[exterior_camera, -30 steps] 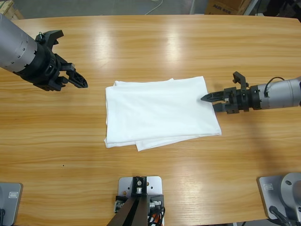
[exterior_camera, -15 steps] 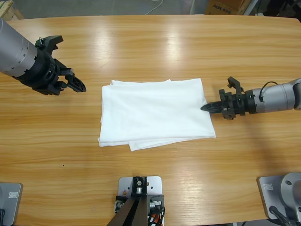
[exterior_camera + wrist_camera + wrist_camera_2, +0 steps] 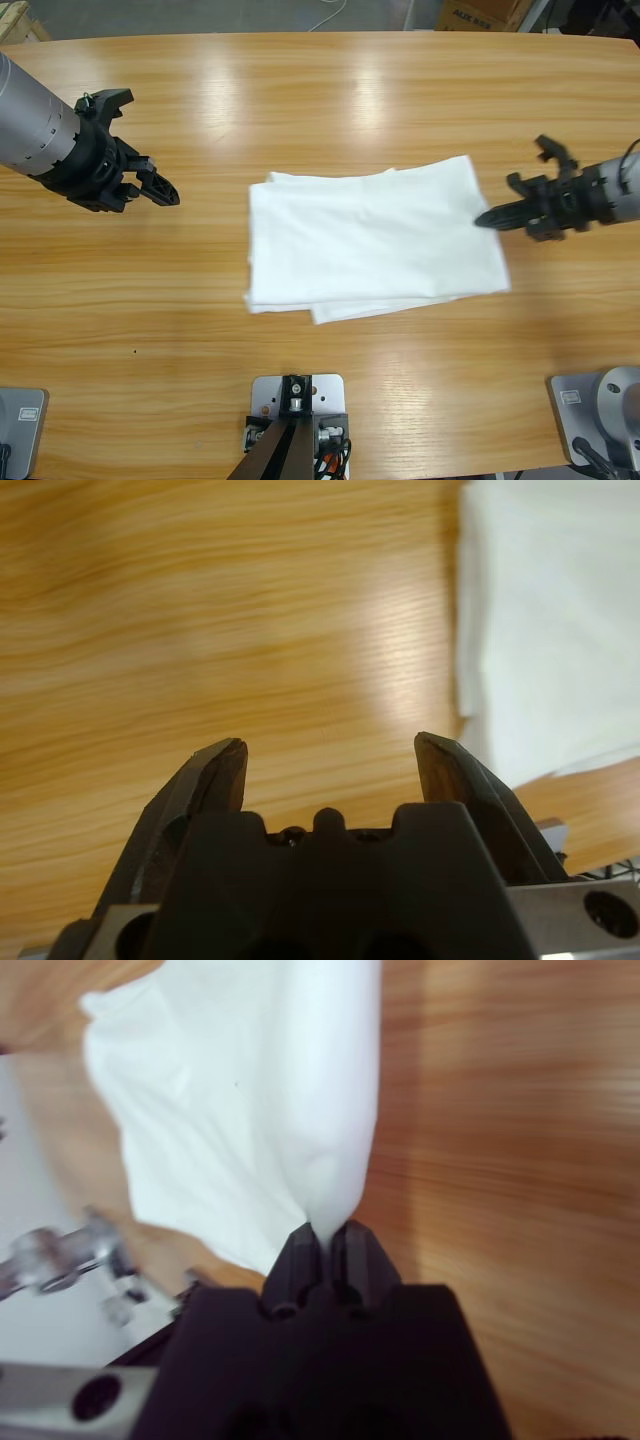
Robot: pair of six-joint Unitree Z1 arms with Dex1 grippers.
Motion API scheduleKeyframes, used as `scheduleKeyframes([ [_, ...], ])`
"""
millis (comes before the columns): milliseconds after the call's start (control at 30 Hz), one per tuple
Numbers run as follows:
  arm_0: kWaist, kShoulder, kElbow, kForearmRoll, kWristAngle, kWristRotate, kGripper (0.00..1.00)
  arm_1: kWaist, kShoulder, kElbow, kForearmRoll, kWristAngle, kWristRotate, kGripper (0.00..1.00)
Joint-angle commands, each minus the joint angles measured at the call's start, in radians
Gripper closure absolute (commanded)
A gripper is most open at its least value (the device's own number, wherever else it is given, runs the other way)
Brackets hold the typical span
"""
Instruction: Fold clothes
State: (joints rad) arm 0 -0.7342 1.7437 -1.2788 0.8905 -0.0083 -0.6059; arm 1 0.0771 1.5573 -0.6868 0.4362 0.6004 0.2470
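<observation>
The clothes (image 3: 375, 240) are one white T-shirt folded into a flat rectangle in the middle of the table; no lettering or label shows. My right gripper (image 3: 484, 219) is shut on the shirt's right edge, and the right wrist view shows the white cloth (image 3: 250, 1100) pinched at the gripper (image 3: 324, 1238) and fanning away from it. My left gripper (image 3: 168, 192) hovers open over bare wood well left of the shirt. In the left wrist view that gripper (image 3: 330, 760) holds nothing, and the shirt's left edge (image 3: 550, 620) lies ahead to the right.
The long wooden table (image 3: 320, 100) stretches bare around the shirt. A cardboard box (image 3: 480, 14) and a white cable (image 3: 328, 14) lie on the floor beyond the far edge.
The right gripper pulled back to the right, dragging the folded shirt with it by its right edge. The left gripper stayed nearly still.
</observation>
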Motion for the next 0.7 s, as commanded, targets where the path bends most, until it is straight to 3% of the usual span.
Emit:
scheduleKeyframes([
  [33,-0.008,-0.045,0.089,-0.032,0.014,-0.017,0.34,0.016,-0.118,-0.125,0.318,-0.329,-0.005,1.0],
  [233,-0.008,-0.056,0.109,-0.043,0.014,-0.022,0.34,0.015,-0.149,-0.232,0.515,-0.543,0.007,1.0],
  [433,-0.008,-0.061,0.12,-0.054,0.014,-0.028,0.34,0.032,-0.164,-0.393,0.697,-0.687,0.005,1.0],
  [500,-0.008,-0.064,0.127,-0.056,0.014,-0.028,0.34,0.08,-0.168,-0.453,0.749,-0.722,0.008,1.0],
  [700,-0.008,-0.071,0.147,-0.07,0.014,-0.031,0.34,0.363,-0.112,-0.56,0.818,-0.794,0.096,1.0],
])
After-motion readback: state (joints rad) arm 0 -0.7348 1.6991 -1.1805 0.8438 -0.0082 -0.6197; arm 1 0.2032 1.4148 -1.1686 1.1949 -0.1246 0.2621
